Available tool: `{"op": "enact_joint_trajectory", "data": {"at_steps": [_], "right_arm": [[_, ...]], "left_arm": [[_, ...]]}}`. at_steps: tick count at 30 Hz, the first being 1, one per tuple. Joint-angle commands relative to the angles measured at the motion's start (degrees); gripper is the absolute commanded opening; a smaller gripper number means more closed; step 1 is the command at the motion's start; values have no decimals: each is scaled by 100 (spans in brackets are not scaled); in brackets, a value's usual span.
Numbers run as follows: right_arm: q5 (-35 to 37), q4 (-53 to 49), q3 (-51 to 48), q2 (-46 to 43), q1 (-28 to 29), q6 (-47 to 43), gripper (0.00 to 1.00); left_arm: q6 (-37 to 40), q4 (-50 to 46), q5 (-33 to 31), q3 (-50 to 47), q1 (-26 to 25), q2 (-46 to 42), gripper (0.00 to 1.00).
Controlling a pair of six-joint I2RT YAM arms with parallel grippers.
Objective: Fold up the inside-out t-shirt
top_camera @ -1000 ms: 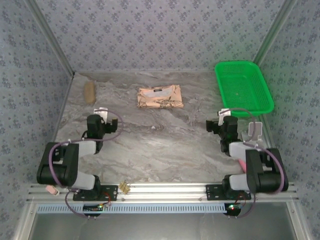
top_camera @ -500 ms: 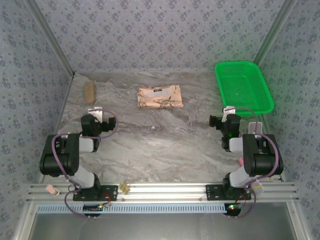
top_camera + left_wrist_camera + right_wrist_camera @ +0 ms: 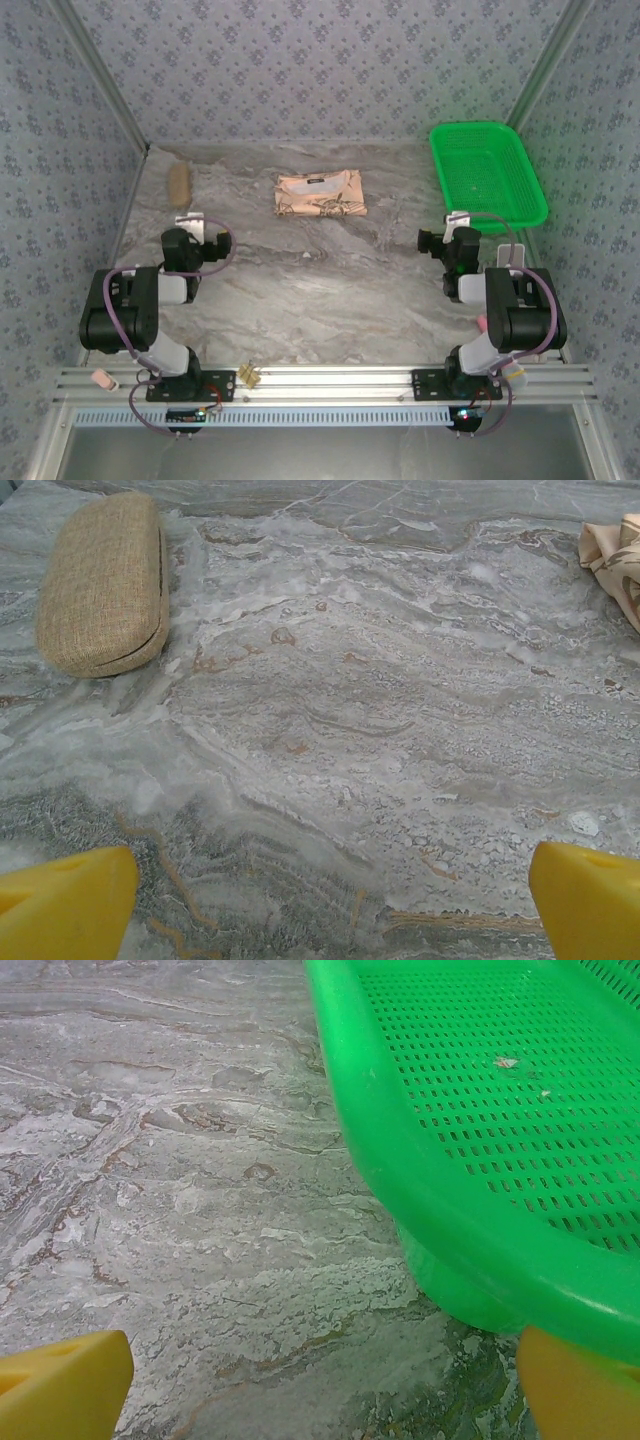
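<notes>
Near the upper middle of the top view, the t-shirt [image 3: 320, 195] lies as a neat flat packet on the surface [image 3: 330, 290] (the folding looks finished to me). Left gripper [image 3: 330, 905] and right gripper [image 3: 320, 1390] both stand wide and empty, well apart from it, probably so that the cloth is not disturbed.

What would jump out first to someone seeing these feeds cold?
The bright green basket stands at far right. Next comes the tan printed t-shirt, a folded rectangle at the far middle, and a woven tan case far left. The left gripper and right gripper have fingers open, holding nothing.
</notes>
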Motion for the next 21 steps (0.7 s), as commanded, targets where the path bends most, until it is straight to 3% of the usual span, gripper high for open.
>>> {"op": "enact_joint_trajectory", "data": {"at_steps": [1,21], "right_arm": [[-45,9,107,-58,-11,-53,100],[-217,-16,114,-59,-8,-124,100]], "left_arm": [[-71,123,129,131,47,-39,100],[-69,122,125,133,41,-37,100]]}}
